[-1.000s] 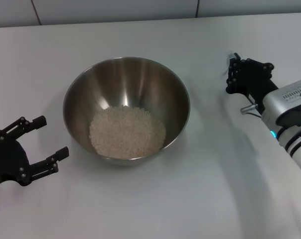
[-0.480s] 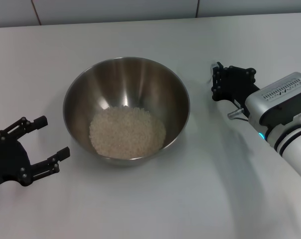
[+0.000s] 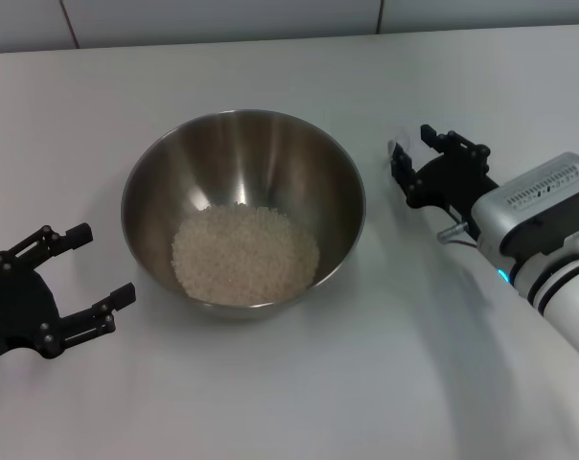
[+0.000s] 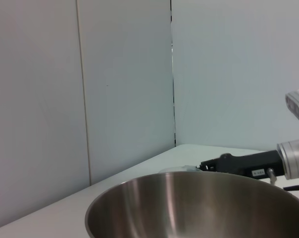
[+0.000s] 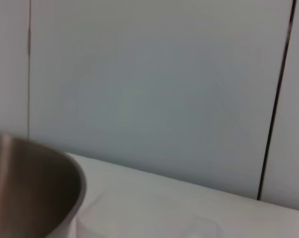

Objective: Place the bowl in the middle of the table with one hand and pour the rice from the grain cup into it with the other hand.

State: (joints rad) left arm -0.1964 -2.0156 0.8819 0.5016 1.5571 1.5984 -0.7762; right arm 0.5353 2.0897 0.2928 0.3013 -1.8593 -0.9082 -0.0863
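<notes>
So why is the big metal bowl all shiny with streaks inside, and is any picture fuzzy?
Head view: the bowl mirrors the room light as pale streaks above the rice, and the right gripper throws a soft shadow on the table. Left wrist view: sharp, with streaks on the steel. Right wrist view: blurry all over.

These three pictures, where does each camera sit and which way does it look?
Head view: high on the robot, looking down at the table, the bowl of rice, and both its hands, left hand open, right hand.
Left wrist view: on the left arm, low, looking across the bowl toward the wall; the right hand shows beyond.
Right wrist view: on the right arm, facing the wall, bowl at the edge; no hand shows.
All share the bowl.
</notes>
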